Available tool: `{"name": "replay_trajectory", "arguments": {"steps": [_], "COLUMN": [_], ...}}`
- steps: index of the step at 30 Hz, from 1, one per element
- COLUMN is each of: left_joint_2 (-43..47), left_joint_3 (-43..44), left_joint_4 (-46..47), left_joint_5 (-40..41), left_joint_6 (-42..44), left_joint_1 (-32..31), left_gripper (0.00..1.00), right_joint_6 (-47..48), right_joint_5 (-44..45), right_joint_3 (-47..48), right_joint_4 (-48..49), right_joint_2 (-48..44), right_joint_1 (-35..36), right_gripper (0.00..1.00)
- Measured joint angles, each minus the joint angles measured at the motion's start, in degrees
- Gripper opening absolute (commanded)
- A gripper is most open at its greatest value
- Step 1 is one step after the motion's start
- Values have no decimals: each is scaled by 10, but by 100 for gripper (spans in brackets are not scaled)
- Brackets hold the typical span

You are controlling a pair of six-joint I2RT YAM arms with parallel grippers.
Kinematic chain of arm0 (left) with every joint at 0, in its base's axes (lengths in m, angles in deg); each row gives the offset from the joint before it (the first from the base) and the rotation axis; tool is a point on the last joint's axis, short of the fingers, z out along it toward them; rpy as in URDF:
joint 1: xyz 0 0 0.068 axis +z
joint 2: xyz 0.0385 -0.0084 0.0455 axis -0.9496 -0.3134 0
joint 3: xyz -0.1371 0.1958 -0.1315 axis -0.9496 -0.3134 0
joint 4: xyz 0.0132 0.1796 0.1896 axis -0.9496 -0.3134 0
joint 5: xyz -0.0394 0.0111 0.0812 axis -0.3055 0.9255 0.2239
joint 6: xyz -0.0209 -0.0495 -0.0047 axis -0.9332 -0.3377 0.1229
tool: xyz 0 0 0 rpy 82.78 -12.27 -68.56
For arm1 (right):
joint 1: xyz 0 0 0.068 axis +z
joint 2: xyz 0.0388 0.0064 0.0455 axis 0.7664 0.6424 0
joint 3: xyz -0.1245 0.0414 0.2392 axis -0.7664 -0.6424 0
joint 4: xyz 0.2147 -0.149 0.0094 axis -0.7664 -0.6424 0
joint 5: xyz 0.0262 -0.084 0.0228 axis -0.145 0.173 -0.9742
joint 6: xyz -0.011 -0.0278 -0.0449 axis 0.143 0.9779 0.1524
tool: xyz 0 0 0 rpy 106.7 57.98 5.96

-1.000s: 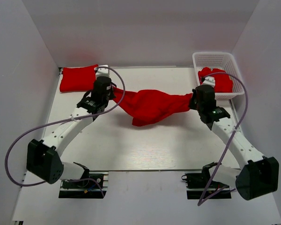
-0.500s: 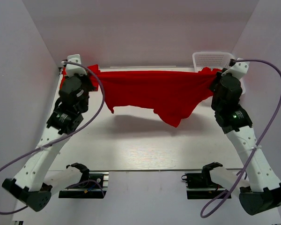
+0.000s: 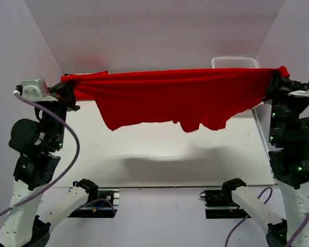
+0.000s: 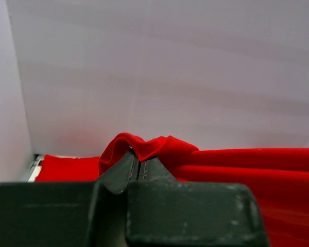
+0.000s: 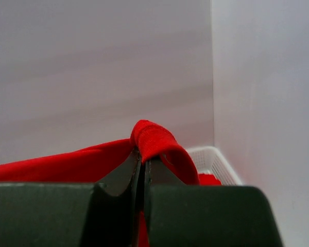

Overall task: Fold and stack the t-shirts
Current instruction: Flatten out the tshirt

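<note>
Left claw (image 3: pixel 66 90) and right claw (image 3: pixel 276 81) each pinch one end of the t-shirt (image 3: pixel 180 98), stretched horizontally across mid-frame, hem hanging toward the desk (image 3: pixel 154 164).

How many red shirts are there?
3. The stretched shirt hangs between the left gripper and right gripper; a second shirt lies on the table, far left; a third shirt sits in the white basket. More may hide behind the stretched one.
</note>
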Motion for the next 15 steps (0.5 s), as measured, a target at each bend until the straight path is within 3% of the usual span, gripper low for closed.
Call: {"name": "replay_trajectory", "arguments": {"steps": [8, 15], "left_joint_2": [10, -38], "left_joint_3": [12, -50], "left_joint_4": [-18, -17], "left_joint_5": [-33, 27], "left_joint_6": [-15, -60], "left_joint_1": [0, 1], "left_gripper": [0, 0], "right_joint_6": [14, 2], "right_joint_5": [-28, -24], "right_joint_3": [16, -82], "right_joint_4": [2, 45], "right_joint_2": [-3, 59], "right_joint_1": [-1, -4], "right_gripper": [0, 0]}}
